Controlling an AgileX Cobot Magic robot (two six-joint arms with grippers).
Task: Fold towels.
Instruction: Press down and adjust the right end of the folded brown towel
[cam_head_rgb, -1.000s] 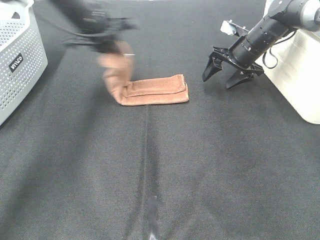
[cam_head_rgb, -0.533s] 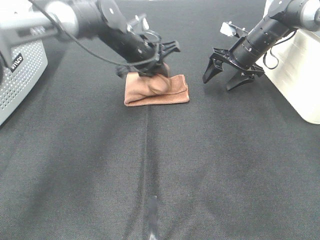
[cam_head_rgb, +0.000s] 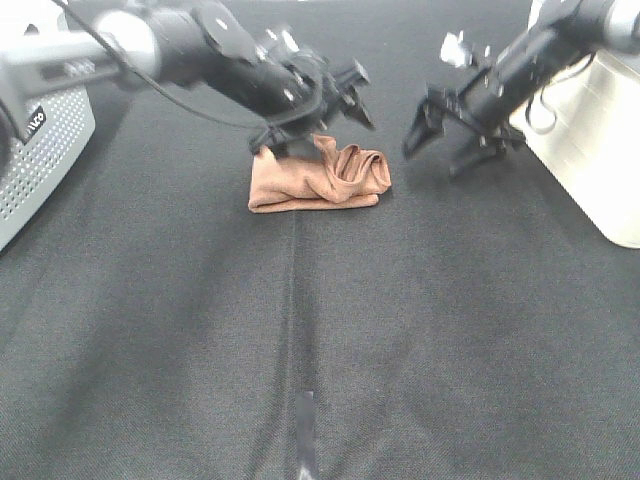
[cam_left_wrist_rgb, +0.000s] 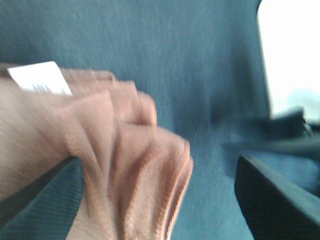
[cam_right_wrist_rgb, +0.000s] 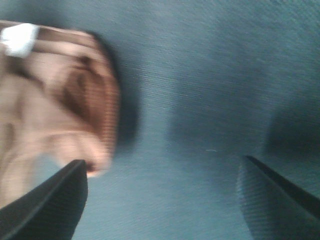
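The reddish-brown towel (cam_head_rgb: 318, 180) lies on the black cloth at the back centre, its left half flat and its right end bunched into loose folds. My left gripper (cam_head_rgb: 314, 122) hangs just above it, open, with the crumpled towel (cam_left_wrist_rgb: 125, 165) and its white tag (cam_left_wrist_rgb: 40, 78) lying loose between the spread fingers (cam_left_wrist_rgb: 277, 200). To the right of the towel my right gripper (cam_head_rgb: 440, 150) is also open and holds nothing. In the right wrist view the towel's bunched end (cam_right_wrist_rgb: 60, 100) lies to one side, apart from the dark fingers (cam_right_wrist_rgb: 47, 202).
A white perforated basket (cam_head_rgb: 40, 130) stands at the left edge. A white container (cam_head_rgb: 600, 150) stands at the right edge behind the right arm. A seam (cam_head_rgb: 296, 300) runs down the black cloth toward the front.
My left gripper carried the towel's left end over to the right, then opened and let it drop in a bunch. The right gripper has shifted slightly and shows motion blur.
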